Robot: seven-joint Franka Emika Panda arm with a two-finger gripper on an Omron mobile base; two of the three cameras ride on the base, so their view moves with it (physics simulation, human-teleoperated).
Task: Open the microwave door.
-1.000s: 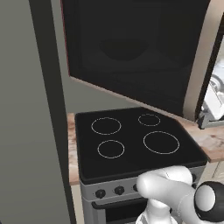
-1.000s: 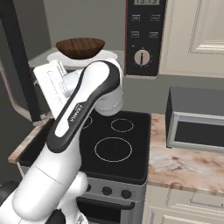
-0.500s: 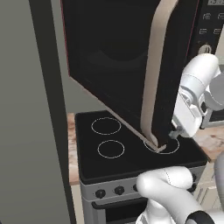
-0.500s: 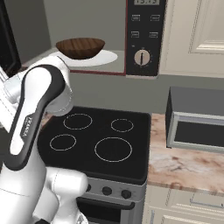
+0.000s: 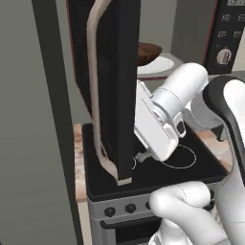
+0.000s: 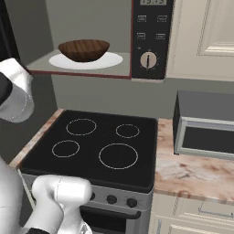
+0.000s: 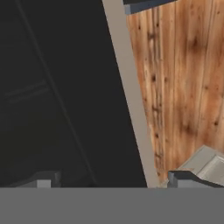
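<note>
A mottled pink-brown stone table (image 6: 192, 171) runs beside a black glass stovetop (image 6: 98, 144) with four ring burners. On the table to the right of the stovetop sits a small dark, silver-framed toaster oven (image 6: 205, 125). Above, the grey floor of the open microwave cavity (image 6: 43, 65) carries a round white plate (image 6: 87, 60), and a dark brown wooden bowl (image 6: 84, 49) rests on that plate.

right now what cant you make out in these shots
- Jaws' grip: in the left base view the microwave door hides the gripper's front; open or shut is unclear.
- Control panel labels: too small in the right base view.
- Toaster oven: cut off by the right edge there.
</note>
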